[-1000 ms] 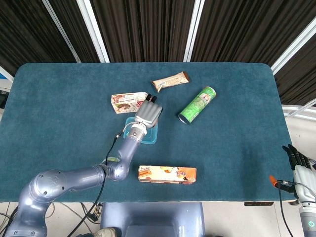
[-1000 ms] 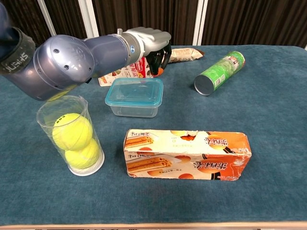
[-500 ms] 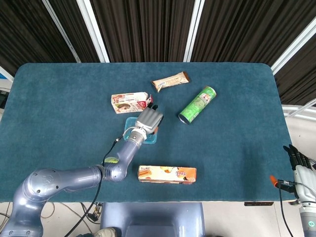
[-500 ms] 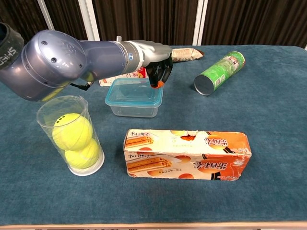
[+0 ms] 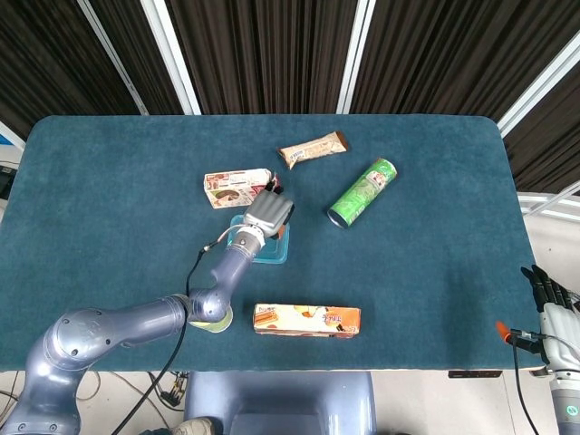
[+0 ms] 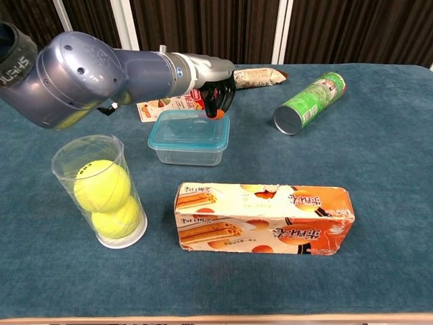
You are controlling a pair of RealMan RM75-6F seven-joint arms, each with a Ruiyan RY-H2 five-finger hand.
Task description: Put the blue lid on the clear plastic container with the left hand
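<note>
The clear plastic container (image 6: pixel 187 150) sits mid-table with the blue lid (image 6: pixel 191 128) lying flat on top of it; in the head view the container (image 5: pixel 270 250) is partly covered by my arm. My left hand (image 6: pixel 211 80) (image 5: pixel 269 216) hovers over the container's far right corner. Its fingers are curled downward, and the fingertips (image 6: pixel 212 110) touch the lid's far edge with nothing held in them. My right hand (image 5: pixel 555 306) hangs off the table's near right corner, fingers spread and empty.
A clear tube of tennis balls (image 6: pixel 101 193) stands near left. An orange biscuit box (image 6: pixel 264 218) lies in front of the container. A green can (image 6: pixel 310 101) lies on its side to the right. Behind are a snack bar (image 6: pixel 260 76) and a red-white packet (image 6: pixel 169 105).
My left hand dipped toward the lid's far right corner, then shifted slightly left and back. The container and lid stayed put, and the right hand has not moved.
</note>
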